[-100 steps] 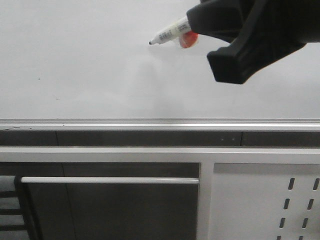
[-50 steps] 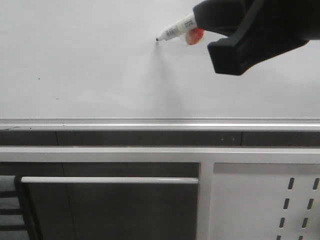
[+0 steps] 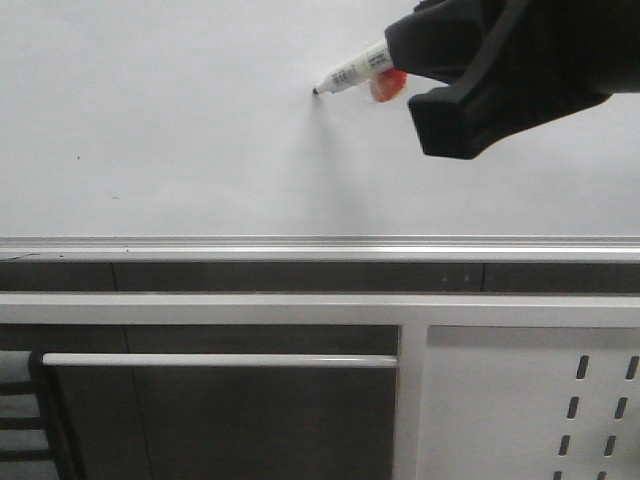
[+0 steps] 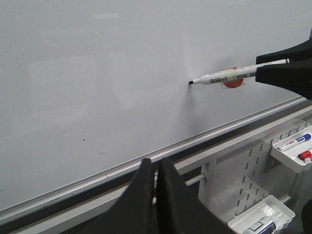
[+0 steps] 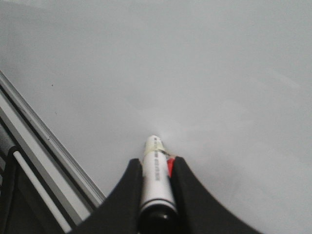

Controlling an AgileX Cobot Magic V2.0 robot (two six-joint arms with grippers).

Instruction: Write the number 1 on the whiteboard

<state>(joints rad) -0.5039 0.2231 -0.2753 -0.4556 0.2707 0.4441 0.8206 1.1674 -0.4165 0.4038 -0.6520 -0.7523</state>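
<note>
The whiteboard (image 3: 180, 130) fills the upper part of the front view, with a silver frame edge along its bottom. No stroke of the number 1 shows on it. My right gripper (image 3: 400, 60) is shut on a white marker (image 3: 352, 72) with a black tip that touches or nearly touches the board. The marker also shows in the left wrist view (image 4: 224, 76) and in the right wrist view (image 5: 157, 175), where my right gripper (image 5: 156, 165) clamps it. My left gripper (image 4: 157, 163) is shut and empty, below the whiteboard (image 4: 97, 73).
A few small dark specks (image 3: 78, 156) mark the board at the left. Below the frame edge (image 3: 320, 245) run a horizontal rail (image 3: 220, 360) and a white perforated panel (image 3: 530, 400). Trays with markers (image 4: 292, 146) hang on the panel at the right.
My right gripper has moved the marker right and toward the board, then down slightly. The tip now sits at the board's surface.
</note>
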